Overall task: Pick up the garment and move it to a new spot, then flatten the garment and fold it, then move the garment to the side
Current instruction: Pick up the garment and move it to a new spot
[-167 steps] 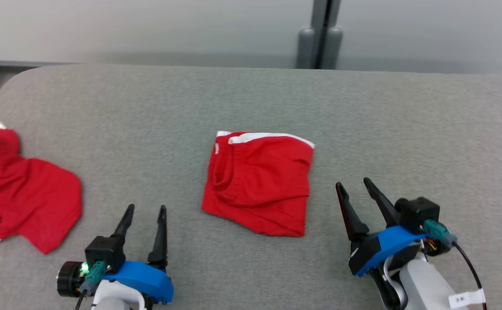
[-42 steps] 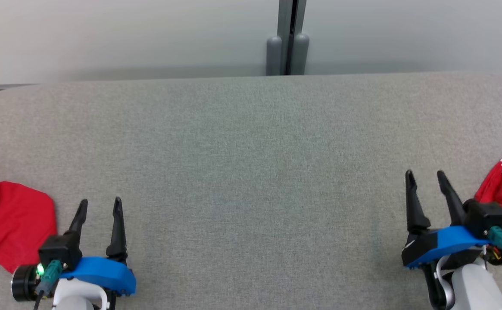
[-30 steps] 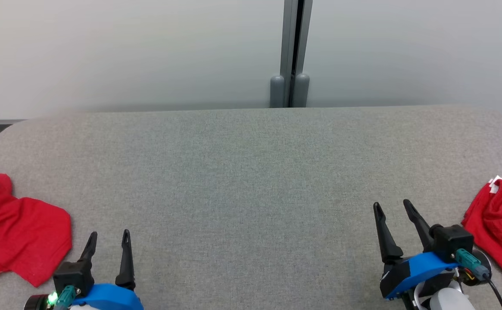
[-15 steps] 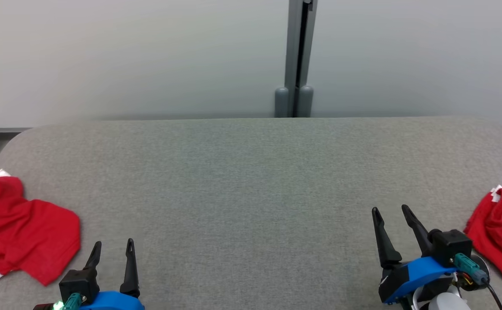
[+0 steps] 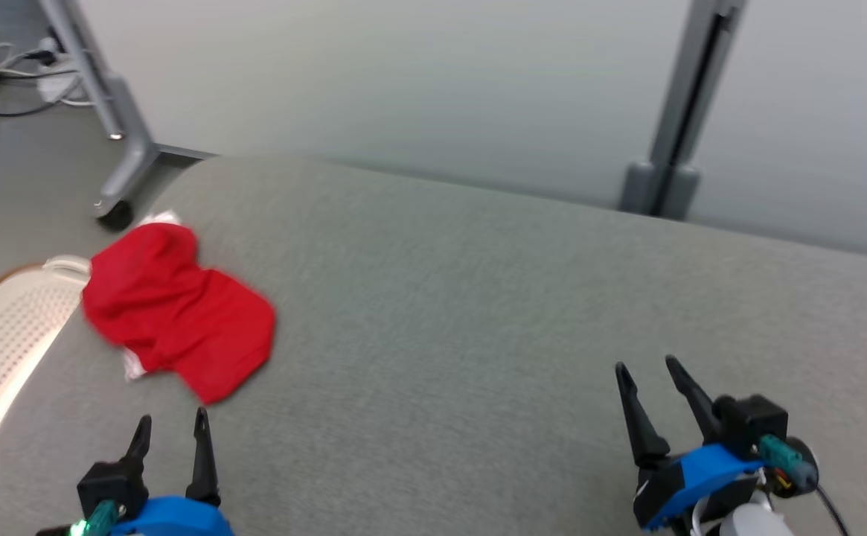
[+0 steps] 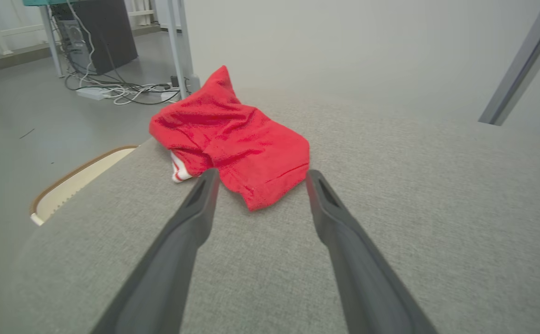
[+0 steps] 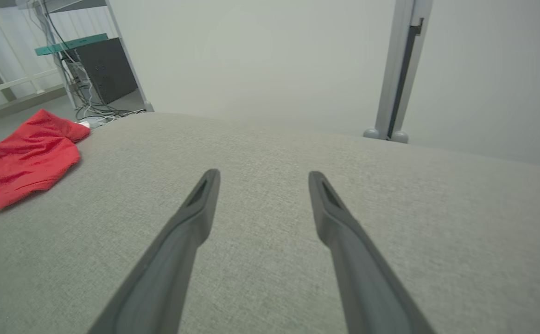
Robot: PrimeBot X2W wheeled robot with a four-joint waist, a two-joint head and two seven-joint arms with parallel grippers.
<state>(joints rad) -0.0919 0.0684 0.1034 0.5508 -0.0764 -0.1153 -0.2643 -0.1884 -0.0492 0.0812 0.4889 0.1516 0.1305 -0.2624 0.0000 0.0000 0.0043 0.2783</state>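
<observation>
A crumpled red garment [image 5: 176,313] with a white trim lies near the left end of the grey table [image 5: 478,313]. My left gripper [image 5: 170,424] is open at the table's front left, a short way in front of the garment, with nothing between its fingers. In the left wrist view the garment [image 6: 232,139] lies just past the open gripper [image 6: 259,175]. My right gripper [image 5: 647,366] is open and empty at the front right, far from the garment. The right wrist view has the garment [image 7: 31,157] at its far left and the gripper [image 7: 263,175] over bare table.
A white perforated basket [image 5: 1,342] stands on the floor beside the table's left end. A grey wheeled frame leg [image 5: 117,149] and cables [image 6: 121,90] are on the floor behind it. A grey post [image 5: 671,126] rises behind the table's far edge.
The head camera has swung to the left, bringing the crumpled garment, basket and floor into view. The folded garment at the right has left the picture. Both grippers stay open.
</observation>
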